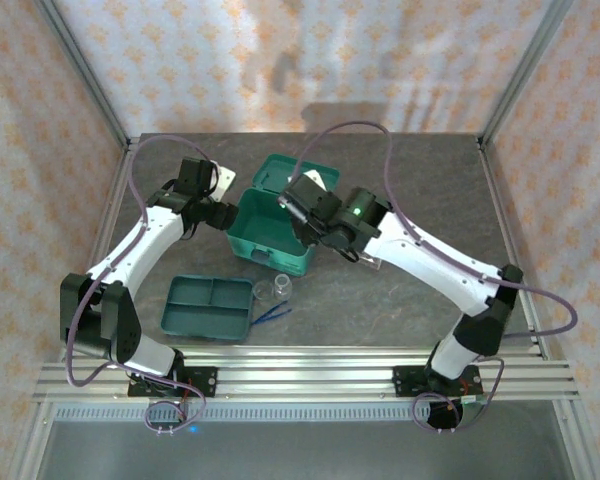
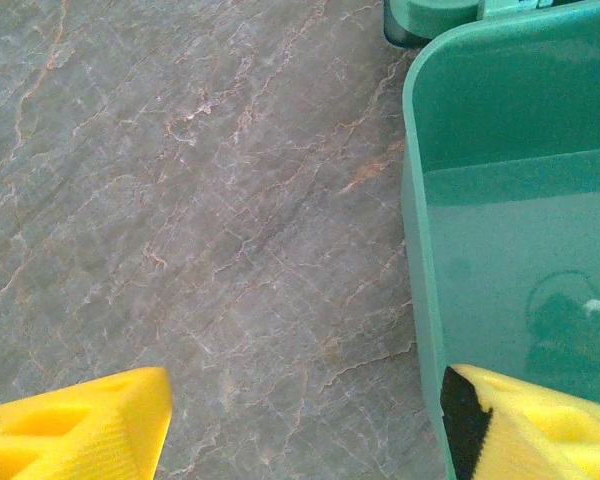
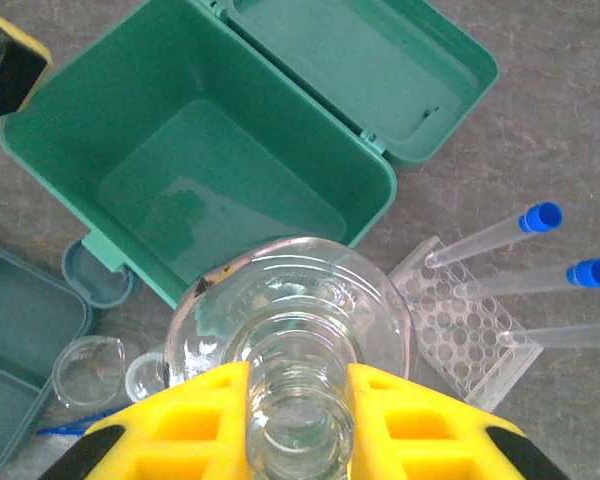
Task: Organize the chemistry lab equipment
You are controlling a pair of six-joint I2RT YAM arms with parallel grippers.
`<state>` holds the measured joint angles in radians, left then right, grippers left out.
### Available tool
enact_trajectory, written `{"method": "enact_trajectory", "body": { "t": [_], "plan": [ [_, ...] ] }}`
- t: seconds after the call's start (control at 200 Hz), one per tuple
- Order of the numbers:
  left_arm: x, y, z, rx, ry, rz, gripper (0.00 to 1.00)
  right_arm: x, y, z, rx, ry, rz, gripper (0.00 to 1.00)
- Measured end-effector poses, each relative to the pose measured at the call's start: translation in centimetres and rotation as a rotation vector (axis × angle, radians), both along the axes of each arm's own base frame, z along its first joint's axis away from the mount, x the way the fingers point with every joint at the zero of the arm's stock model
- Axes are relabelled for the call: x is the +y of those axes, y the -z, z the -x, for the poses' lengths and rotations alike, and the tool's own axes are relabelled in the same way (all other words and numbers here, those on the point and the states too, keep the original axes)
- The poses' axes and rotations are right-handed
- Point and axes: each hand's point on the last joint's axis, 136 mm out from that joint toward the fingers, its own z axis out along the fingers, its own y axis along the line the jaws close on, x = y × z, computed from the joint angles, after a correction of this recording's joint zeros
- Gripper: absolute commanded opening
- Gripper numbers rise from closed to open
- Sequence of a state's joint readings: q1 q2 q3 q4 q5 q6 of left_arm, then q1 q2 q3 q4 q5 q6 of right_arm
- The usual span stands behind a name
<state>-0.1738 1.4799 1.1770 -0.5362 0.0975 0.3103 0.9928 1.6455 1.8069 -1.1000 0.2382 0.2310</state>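
Grey marbled tabletop (image 2: 180,200) lies under both arms. Right gripper (image 3: 298,415) is clamped on the neck of a clear glass flask (image 3: 290,310), which hangs over the near edge of the open teal case (image 3: 375,190). Just right of the flask lies the perforated rack (image 3: 460,330), with blue-capped test tubes (image 3: 500,232) touching it. To the left are a small beaker (image 3: 85,370), blue tweezers (image 3: 65,428) and the divided tray (image 3: 20,320). Left gripper (image 2: 300,420) has its fingers apart, with the case's wall between them.
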Motion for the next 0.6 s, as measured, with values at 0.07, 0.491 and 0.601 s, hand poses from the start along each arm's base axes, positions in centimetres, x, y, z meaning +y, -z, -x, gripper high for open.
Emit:
{"method": "enact_trajectory", "body": {
  "t": [0.07, 0.491, 0.601],
  "plan": [
    [-0.1, 0.0, 0.0, 0.000, -0.002, 0.007, 0.75, 0.8, 0.3, -1.1, 0.003, -0.001, 0.011, 0.23],
    [-0.8, 0.3, 0.2, 0.014, 0.005, 0.055, 0.75, 2.4, 6.4, -6.9, 0.115, 0.057, 0.031, 0.22],
    [-1.0, 0.4, 0.3, 0.015, 0.007, 0.065, 0.75, 2.6, 8.2, -8.0, 0.145, 0.072, 0.032, 0.22]
  ]
}}
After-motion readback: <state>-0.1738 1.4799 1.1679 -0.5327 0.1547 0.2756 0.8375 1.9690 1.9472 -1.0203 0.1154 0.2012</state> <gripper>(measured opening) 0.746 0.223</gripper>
